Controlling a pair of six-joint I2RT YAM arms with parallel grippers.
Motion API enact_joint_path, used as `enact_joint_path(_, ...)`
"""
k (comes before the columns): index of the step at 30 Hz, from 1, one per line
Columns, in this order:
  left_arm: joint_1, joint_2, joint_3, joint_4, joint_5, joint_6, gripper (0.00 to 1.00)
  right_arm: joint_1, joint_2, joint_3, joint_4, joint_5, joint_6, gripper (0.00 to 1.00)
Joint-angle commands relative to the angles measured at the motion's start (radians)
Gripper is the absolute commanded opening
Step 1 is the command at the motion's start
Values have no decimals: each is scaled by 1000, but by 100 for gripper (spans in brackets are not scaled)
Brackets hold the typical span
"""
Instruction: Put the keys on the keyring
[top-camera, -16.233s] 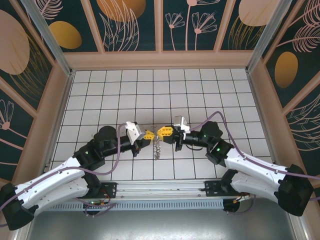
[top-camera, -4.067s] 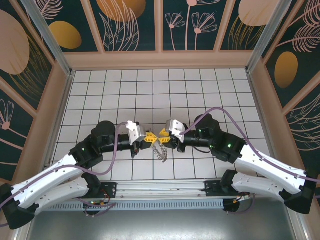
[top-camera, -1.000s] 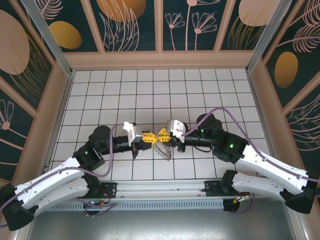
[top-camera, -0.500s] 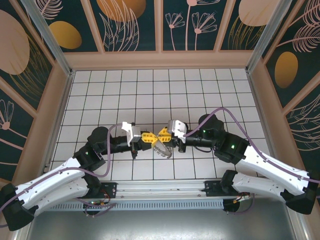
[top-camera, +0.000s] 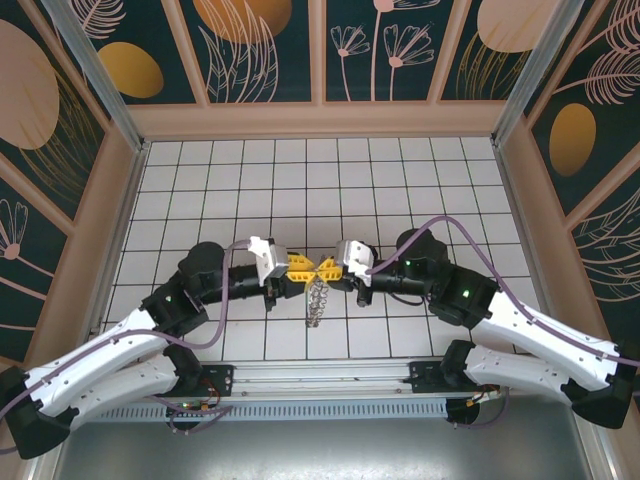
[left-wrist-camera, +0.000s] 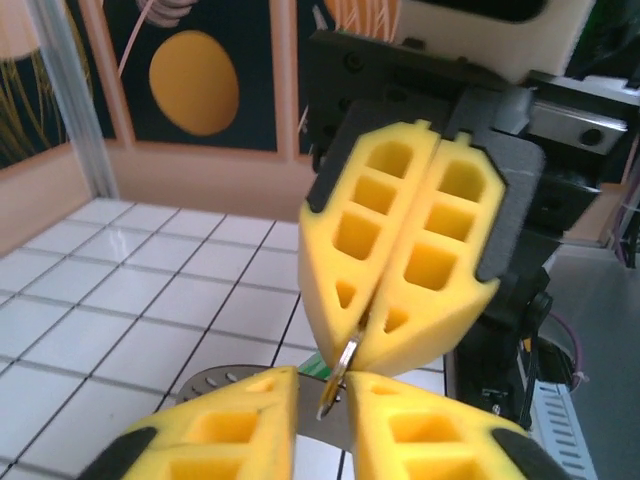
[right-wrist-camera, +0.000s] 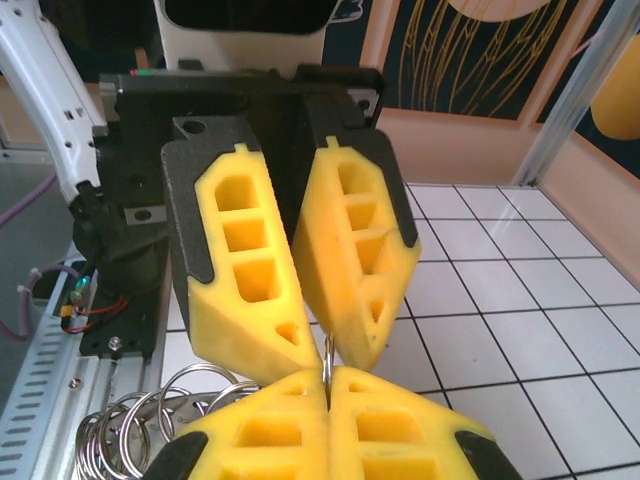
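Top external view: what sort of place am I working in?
Probably a purpose-built robot test cell, not a real room: white tiled floor, walls of printed leaf-and-circle panels, aluminium corner posts.

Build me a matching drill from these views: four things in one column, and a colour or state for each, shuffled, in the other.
Column one
1. left end effector
2. right end effector
3. keyring
4. table

Column two
A. white tiles with dark grid lines
B. closed tight on a thin wire loop
C. silvery loops bunched together
D. standing slightly open

Pairs: 1-D, 2-B, 3-C, 4-A
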Motion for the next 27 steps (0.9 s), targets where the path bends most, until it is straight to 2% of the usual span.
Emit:
enact_joint_path(1,-8,30,107,-187,-11,106,22,-1,42,34,-34,41,-27,0)
enact_joint_path(6,-9,67,156,-280,-51,150,14,2,60,50,-31,23,-29,0)
enact_joint_path(9,-8,71,147,-260,-50,150,0,4,66,61,-39,12,-32,0)
enact_joint_path(14,-9,42,99,-156,-36,111,0,4,67,61,-45,16,-22,0)
enact_joint_path(17,-8,-5,57,-46,-24,63,0,4,52,41,-31,20,-9,12)
enact_joint_path(19,-9,-31,24,43,-6,30,0,4,38,27,-21,19,-1,17)
enact_joint_path(27,-9,-34,-11,166,46,-1,0,4,5,3,-11,26,13,18)
